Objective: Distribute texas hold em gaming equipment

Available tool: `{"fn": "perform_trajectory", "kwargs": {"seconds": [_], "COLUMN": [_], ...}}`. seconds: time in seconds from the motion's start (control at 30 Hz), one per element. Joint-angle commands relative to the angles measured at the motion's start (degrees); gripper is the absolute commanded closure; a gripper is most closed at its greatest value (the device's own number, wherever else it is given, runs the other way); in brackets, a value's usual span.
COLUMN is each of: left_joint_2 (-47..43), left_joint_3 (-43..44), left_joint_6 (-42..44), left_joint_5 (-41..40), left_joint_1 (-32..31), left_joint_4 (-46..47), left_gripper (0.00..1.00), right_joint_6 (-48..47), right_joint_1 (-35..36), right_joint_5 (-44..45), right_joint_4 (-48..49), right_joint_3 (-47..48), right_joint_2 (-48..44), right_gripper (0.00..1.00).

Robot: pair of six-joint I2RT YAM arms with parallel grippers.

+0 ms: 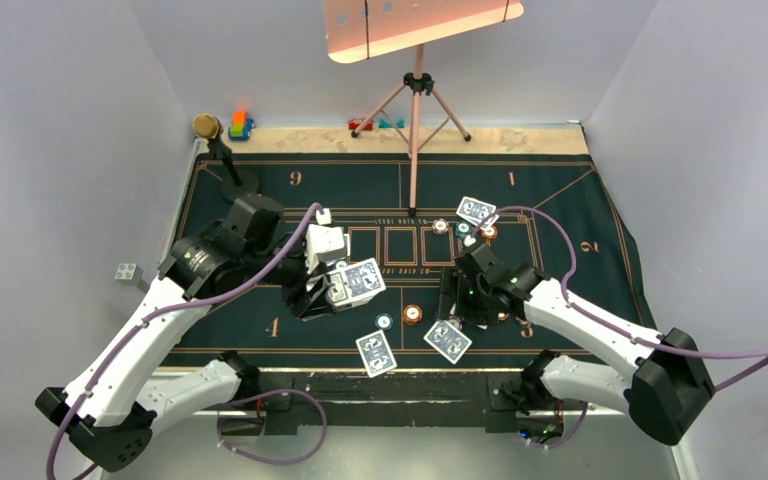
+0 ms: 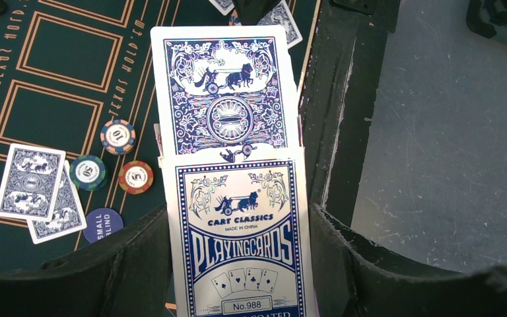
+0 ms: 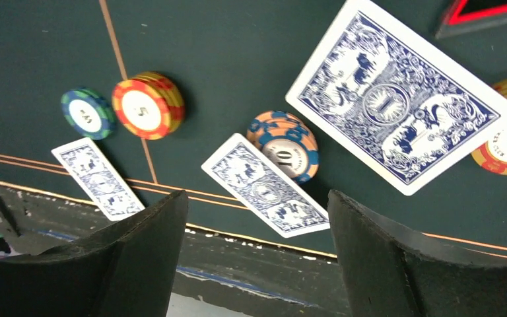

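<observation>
Blue-backed cards [image 3: 399,105] — three beneath spread, empty right gripper [image 3: 256,198], four chip piles [image 3: 142,105], left gripper [image 2: 241,277] clamping card box [image 2: 237,205]

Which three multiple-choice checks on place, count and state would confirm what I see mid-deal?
1. The card box sits: A in the right gripper; B in the left gripper; C in neither.
2. Count of face-down cards in the right wrist view: A one; B six; C three.
3. The right gripper is: A open, empty; B shut tight; C shut on the card box.
B: its fingers flank the box. C: three blue backs lie on the mat. A: its fingers stand apart, nothing between.
</observation>
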Motion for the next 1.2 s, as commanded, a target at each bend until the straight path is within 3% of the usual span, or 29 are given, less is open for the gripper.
{"fn": "perform_trajectory", "kwargs": {"seconds": [0.0,0.4,0.7,1.17], "left_joint_2": [-0.8,-0.4,-0.6,-1.2], "left_joint_3": [0.7,1.4,1.8,2.0], "left_joint_6": [0.3,0.2,0.4,0.6], "left_joint_5": [1.7,1.3,1.0,0.3], "left_joint_1": [0.3,0.2,0.2,0.2], "left_joint_4": [1.4,1.2,0.9,0.2], "left_gripper": [1.00,1.00,1.00,1.00], "right_joint_6": [4.3,5.8,7.7,2.1], "right_joint_1": [0.0,0.1,3.5,14.9], "right_joint_5": [2.2,-3.2,-10.2,-14.1], "right_joint_4": [2.3,10.1,15.8,20.3], "right_joint_3": [-3.8,-10.3,-13.0,-1.2], "right_joint_2": [-3.1,-2.5,-1.3,16.7], "right_gripper": [0.19,0.20,0.27,0.30]}}
